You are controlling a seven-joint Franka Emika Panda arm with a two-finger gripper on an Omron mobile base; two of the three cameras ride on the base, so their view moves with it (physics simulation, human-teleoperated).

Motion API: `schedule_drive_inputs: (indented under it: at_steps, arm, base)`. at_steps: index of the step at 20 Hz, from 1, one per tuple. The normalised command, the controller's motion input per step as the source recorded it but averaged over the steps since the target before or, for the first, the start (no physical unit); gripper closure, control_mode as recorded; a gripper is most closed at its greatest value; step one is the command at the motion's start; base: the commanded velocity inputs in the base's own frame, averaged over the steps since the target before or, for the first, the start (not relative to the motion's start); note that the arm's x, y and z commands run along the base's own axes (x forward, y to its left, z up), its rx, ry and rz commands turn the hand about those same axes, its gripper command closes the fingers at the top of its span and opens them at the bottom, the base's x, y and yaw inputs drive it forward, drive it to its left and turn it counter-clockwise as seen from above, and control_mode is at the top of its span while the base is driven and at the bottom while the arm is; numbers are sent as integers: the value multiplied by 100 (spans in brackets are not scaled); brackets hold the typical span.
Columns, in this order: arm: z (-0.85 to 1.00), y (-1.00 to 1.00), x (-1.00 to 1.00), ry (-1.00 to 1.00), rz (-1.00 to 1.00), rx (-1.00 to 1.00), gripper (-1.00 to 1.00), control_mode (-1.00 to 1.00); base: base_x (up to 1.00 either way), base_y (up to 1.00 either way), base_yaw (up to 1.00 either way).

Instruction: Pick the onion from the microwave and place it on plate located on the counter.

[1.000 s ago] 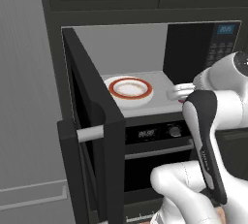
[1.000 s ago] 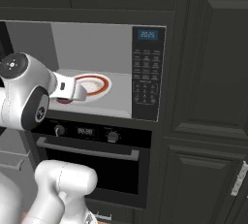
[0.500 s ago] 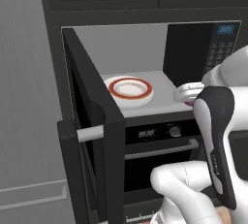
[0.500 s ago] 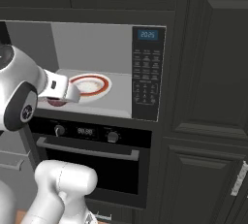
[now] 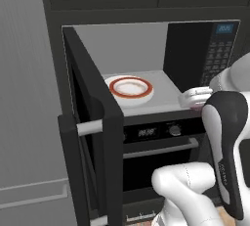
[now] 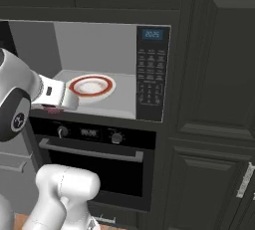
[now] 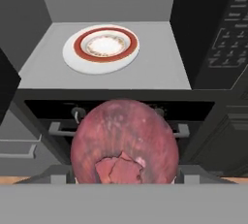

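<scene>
onion (image 7: pixel 124 140): we see a mottled red-purple ball, torn papery patch below | gripper (image 5: pixel 195 99): jaws clamped on the onion, just outside the microwave (image 6: pixel 152 79) mouth | inside: we note pale grey floor, white plate with red ring (image 7: pixel 101 47) | below the microwave: black oven (image 6: pixel 94 159)

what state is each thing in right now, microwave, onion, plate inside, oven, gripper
microwave: door swung open to the left, display lit
onion: out of the cavity, held at the gripper, in front of the microwave's sill
red-ringed plate: flat on the microwave floor, nothing on it
oven: door shut, clock lit
gripper: closed on the onion, just outside the microwave opening
</scene>
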Motion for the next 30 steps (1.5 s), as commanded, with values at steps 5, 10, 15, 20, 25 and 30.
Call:
schedule_drive_inputs:
  at_steps: [5, 10, 15, 20, 25, 30]
  arm:
    - [0, 0, 0, 0, 0, 0, 100, 100]
    - [0, 0, 0, 0, 0, 0, 100, 100]
    - [0, 0, 0, 0, 0, 0, 100, 100]
    - [0, 0, 0, 0, 0, 0, 100, 100]
    - [0, 0, 0, 0, 0, 0, 100, 100]
    - [0, 0, 0, 0, 0, 0, 100, 100]
  base:
    - [-59, -65, 24]
    - [-68, -59, 23]
    - [-70, -52, 36]
    - [-35, -39, 76]
    - [-30, -29, 96]
    - [-57, -33, 96]
